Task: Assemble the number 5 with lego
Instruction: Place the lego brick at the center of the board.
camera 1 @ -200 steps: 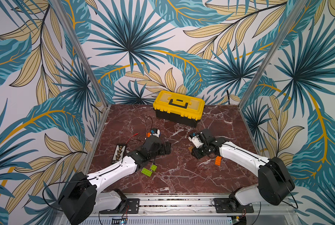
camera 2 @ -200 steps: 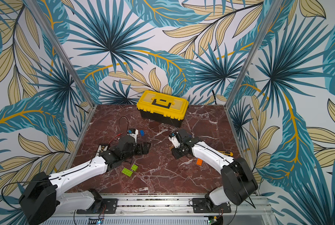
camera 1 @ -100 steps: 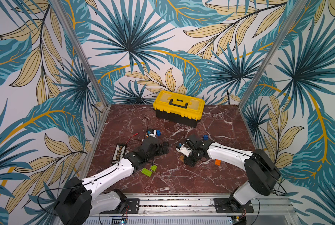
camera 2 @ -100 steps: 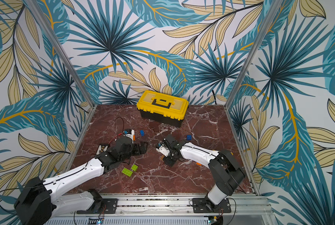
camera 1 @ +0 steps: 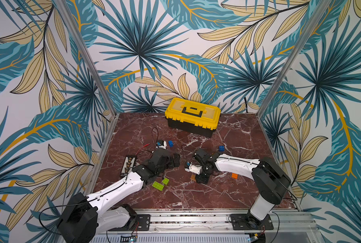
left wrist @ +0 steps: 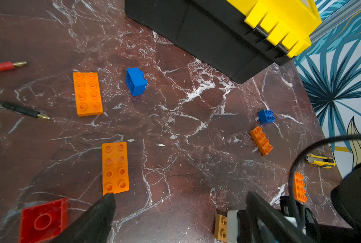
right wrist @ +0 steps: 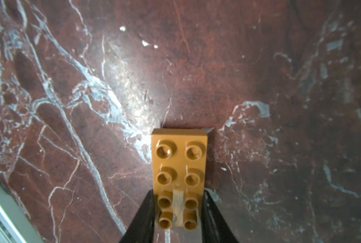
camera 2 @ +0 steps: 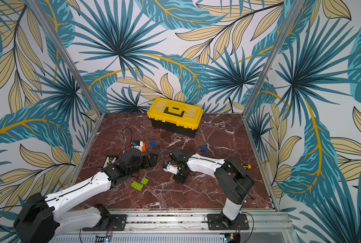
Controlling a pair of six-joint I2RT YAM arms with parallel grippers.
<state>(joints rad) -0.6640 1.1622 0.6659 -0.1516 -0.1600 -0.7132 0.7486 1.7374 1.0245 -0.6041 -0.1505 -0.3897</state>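
The yellow-and-black toolbox (camera 1: pixel 192 116) stands at the back of the counter (camera 1: pixel 228 195), and all the lego lies in front of it.

The right hand (right wrist: pixel 179 195) is closed narrow on the tan brick (right wrist: pixel 179 164). Only the right wrist view shows this clearly: the two fingers (right wrist: pixel 141 218) press the long sides at one end, with the studs up. In both top views only a small corner of this brick shows beside the hand, in front of the toolbox and well apart from it. Whether the brick touches the counter cannot be told.

The left hand (left wrist: pixel 180 195) is wide and holds nothing. Its wrist view shows much that the top views hide under the arms. A red brick (left wrist: pixel 43 219) lies just beside one finger. Four orange bricks (left wrist: pixel 87 94) are spread in front of the toolbox. There are two blue bricks (left wrist: pixel 136 81), and the one nearer the toolbox lies on its side.

The two lime green bricks (camera 1: pixel 157 185) appear only in the top views. They lie just beside each other, farther from the toolbox than both hands. The utility knife (camera 2: pixel 245 166) shows in a top view and in the left wrist view.
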